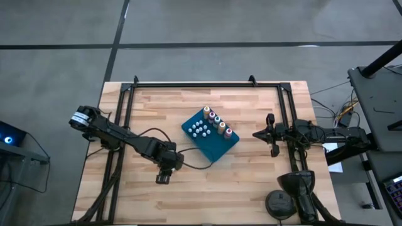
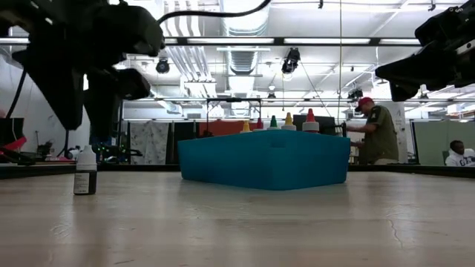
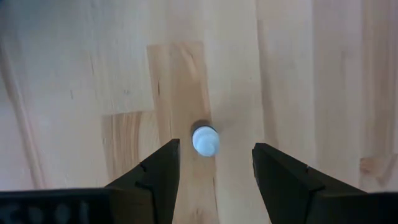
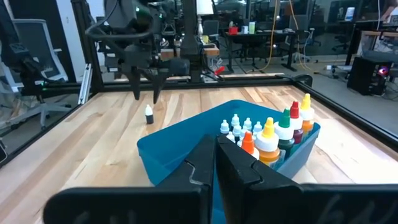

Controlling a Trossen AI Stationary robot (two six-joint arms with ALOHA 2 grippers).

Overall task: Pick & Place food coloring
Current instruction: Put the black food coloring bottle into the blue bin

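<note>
Left claw (image 3: 214,171) part open, empty, hovering straight above lone white-topped bottle (image 3: 204,139) standing upright on counter (image 1: 251,182); cap sits between fingertips, below. Prob. light, stiff plastic, smooth, tippy: best pinched across body under cap. Blue tray (image 1: 215,149) off to claw's side, holding rest of food coloring (image 1: 210,124), coloured and white tops. Right claw (image 1: 270,133) pinched closed, idle.

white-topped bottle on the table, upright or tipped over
Upright: the white-topped bottle stands cap up on the table, free below the open left gripper.
</note>
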